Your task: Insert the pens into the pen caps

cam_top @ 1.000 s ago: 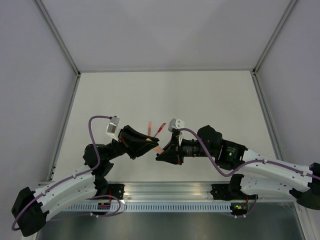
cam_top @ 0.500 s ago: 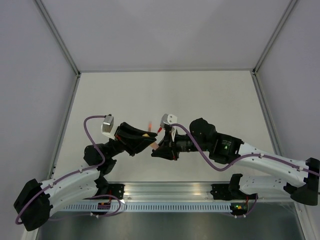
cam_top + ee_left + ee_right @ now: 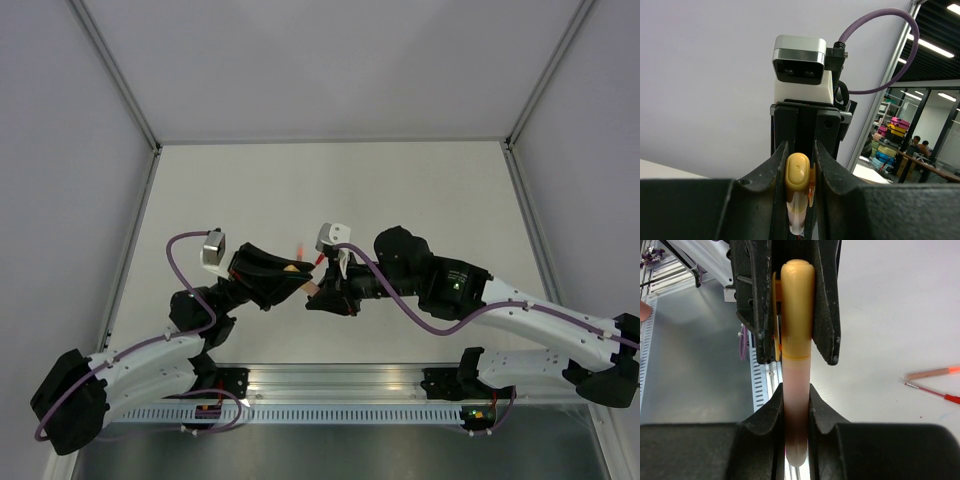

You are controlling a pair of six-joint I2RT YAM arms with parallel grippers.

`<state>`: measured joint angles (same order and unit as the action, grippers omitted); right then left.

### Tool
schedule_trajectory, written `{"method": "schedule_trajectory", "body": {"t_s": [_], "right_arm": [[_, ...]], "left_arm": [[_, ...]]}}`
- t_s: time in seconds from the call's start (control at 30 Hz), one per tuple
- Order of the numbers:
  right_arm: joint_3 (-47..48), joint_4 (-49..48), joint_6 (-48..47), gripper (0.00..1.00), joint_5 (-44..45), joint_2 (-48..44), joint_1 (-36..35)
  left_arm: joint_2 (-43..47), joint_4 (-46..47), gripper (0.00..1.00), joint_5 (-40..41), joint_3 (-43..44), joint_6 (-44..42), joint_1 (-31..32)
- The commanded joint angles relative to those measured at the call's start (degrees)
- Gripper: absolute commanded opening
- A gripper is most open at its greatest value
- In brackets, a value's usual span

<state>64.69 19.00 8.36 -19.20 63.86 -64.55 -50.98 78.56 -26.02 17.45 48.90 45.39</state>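
My left gripper (image 3: 297, 273) and right gripper (image 3: 318, 293) meet tip to tip above the table's near middle. The left gripper (image 3: 799, 148) is shut on a yellow-orange pen cap (image 3: 797, 172). Shut on the pale pink pen (image 3: 796, 405), my right gripper (image 3: 796, 391) holds it in line with the cap. That pen's front end sits inside the pen cap (image 3: 797, 305), with the seam showing just below the left fingers (image 3: 824, 300). Two more pens lie on the table, a pinkish one (image 3: 932, 372) and a thin red one (image 3: 935, 391).
The loose pens (image 3: 321, 258) lie just beyond the grippers on the white table (image 3: 420, 190). A metal rail with a slotted cable duct (image 3: 330, 410) runs along the near edge. Frame posts and grey walls close in the sides and back.
Both grippers have risen a little and moved slightly away from the bases. The right one has kept its distance from the left, so about as much pen shows between them.
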Motion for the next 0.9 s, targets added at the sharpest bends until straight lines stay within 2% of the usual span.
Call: {"method": "schedule_trajectory", "body": {"t_s": [0.0,0.3,0.67,0.77,0.87], "right_arm": [[9.5,-18.0,-3.7,0.0,2.1,-1.5,0.8],[16.1,-18.0,-4.9,0.0,-0.6,1.8,2.3],[21.2,-21.9,-0.8,0.0,-4.7,6.3,5.4],[21.1,-21.3,-0.3,0.0,-5.8,6.3,5.6],[19.2,-16.7,-0.1,0.0,-8.3,6.3,5.7]], "left_arm": [[-4.5,-7.6,0.02,-8.4,-2.6,1.3,1.4],[-5.4,-9.4,0.02,-7.7,-2.1,-1.1,2.0],[-8.7,-7.7,0.02,-7.6,-1.7,-3.1,4.1],[-7.9,-7.7,0.02,-6.8,-2.0,-2.9,4.1],[-5.2,-10.2,0.02,-4.7,-0.9,-2.5,3.7]]}}
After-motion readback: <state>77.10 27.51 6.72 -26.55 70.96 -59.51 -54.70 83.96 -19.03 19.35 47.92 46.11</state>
